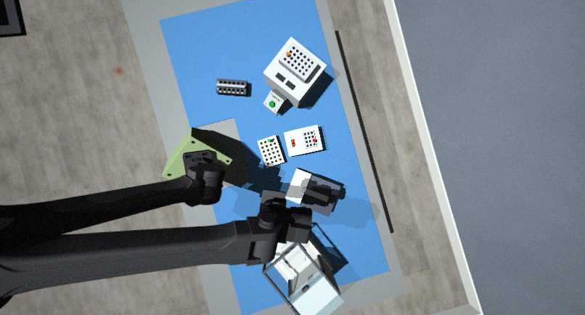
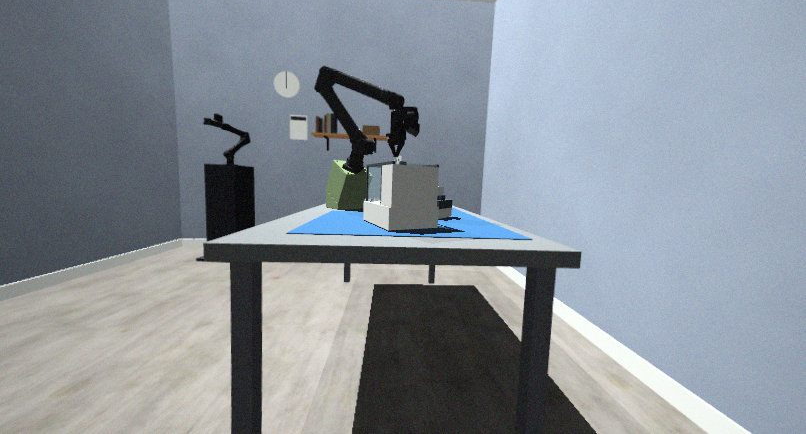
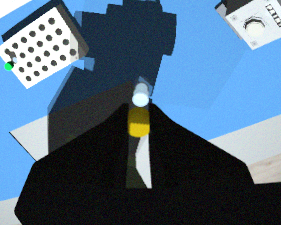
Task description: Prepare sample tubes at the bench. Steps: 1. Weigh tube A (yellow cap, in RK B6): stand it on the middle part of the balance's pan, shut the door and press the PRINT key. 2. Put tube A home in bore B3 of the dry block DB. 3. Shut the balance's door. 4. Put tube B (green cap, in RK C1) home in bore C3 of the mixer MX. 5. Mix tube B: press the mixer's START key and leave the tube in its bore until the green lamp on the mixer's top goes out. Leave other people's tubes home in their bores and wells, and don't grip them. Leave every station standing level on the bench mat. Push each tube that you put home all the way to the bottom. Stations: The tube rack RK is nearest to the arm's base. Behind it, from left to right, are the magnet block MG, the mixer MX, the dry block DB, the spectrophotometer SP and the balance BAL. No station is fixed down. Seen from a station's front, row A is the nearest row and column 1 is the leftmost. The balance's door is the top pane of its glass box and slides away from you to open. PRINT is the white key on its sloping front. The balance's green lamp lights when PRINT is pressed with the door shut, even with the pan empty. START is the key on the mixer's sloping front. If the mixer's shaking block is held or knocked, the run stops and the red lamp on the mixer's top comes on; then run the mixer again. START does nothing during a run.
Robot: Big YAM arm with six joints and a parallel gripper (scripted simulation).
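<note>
None of the five steps was complete: the end effector point(image 3: 140, 136) gripped tube A point(image 3: 139, 120) high beside the balance point(image 1: 305, 269), unweighed.

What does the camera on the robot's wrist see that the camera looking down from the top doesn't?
Only the wrist camera shows the clear tube with the yellow cap pinched in the black claw; from the top the arm hides it.

Only the top camera shows the glass-box balance, the big white mixer with its green key and the small black magnet block.

Both show the blue bench mat and the white tube rack full of dark holes, with one green-capped tube.
</note>
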